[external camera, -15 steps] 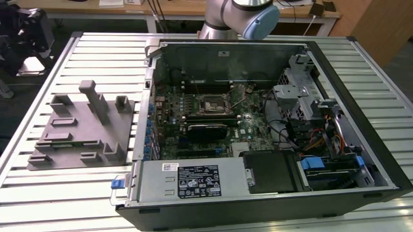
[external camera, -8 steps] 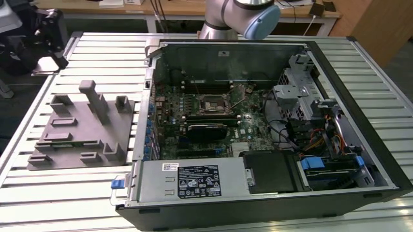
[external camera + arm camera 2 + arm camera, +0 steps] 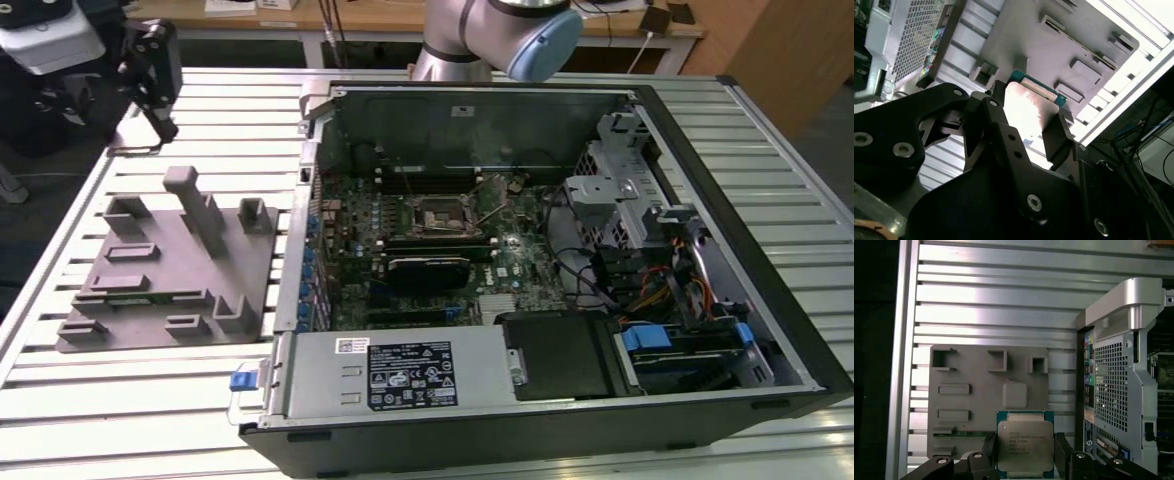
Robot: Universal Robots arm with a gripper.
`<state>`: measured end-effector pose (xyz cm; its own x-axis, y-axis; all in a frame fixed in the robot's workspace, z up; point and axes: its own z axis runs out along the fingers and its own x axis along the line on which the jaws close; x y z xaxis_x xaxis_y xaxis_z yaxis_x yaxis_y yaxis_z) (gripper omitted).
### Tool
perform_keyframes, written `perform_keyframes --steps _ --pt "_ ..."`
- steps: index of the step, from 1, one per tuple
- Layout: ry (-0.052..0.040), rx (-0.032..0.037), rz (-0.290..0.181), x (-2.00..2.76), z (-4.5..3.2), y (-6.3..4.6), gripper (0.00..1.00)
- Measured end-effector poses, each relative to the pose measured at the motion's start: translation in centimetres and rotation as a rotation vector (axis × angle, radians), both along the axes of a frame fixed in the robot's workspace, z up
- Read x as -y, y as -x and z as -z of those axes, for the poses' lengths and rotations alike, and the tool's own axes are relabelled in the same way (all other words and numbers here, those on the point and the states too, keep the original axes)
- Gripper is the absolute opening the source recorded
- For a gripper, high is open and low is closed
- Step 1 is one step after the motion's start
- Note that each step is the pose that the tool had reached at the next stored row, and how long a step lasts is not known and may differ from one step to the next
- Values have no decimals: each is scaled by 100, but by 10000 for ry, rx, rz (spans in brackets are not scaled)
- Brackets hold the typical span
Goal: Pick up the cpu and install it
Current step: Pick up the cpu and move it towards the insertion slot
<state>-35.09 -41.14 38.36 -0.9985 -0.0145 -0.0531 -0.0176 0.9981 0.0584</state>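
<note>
Gripper [image 3: 1025,457] clenched on cpu [image 3: 1025,440], near grey tray [image 3: 969,370].
Light, stiff, likely fragile chip; opposite edges suited gripping. In exterior view, it hung at ten o'clock from computer case [image 3: 801,330].

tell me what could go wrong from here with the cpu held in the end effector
1. The end effector pinches the cpu by only two opposite edges. It could slip or tilt and fall onto the grey tray.
2. The socket frame sits deep inside the open computer case, among cables. The arm might snag them or seat the chip skewed.
</note>
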Motion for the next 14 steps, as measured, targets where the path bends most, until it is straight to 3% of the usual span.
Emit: perform_keyframes --steps 14 --pt "0 -16 0 0 0 -635 54"
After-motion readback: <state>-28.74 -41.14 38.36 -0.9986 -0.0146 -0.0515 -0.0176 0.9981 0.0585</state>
